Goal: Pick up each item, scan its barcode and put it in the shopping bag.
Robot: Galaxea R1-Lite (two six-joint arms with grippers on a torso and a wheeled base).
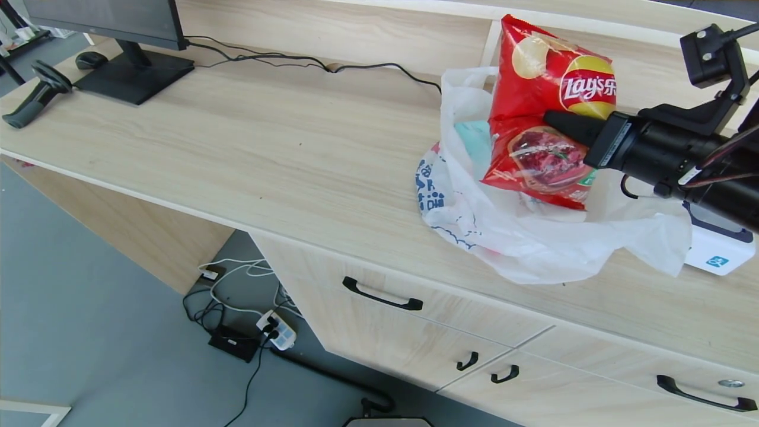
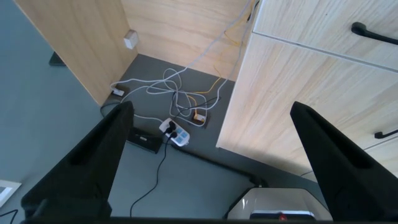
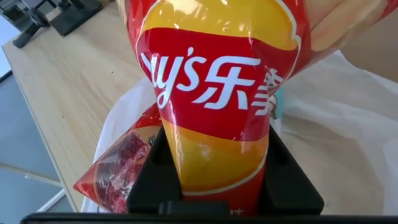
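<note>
A red and yellow chip bag point(image 1: 548, 112) stands upright over the open white shopping bag point(image 1: 533, 237), its lower end inside the bag's mouth. My right gripper point(image 1: 557, 121) is shut on the chip bag point(image 3: 214, 106), coming in from the right at its middle. A light teal item point(image 1: 474, 142) lies inside the shopping bag point(image 3: 348, 118). A handheld barcode scanner point(image 1: 35, 95) rests at the counter's far left. My left gripper point(image 2: 208, 155) hangs open with nothing between its fingers, down by the cabinet front above the floor.
A monitor on its stand point(image 1: 127, 65) and a mouse point(image 1: 91, 59) sit at the counter's back left, with a cable point(image 1: 308, 62) trailing across. A white box point(image 1: 717, 246) sits right of the bag. Drawer fronts point(image 1: 385, 296) and floor cables point(image 2: 180, 118) lie below.
</note>
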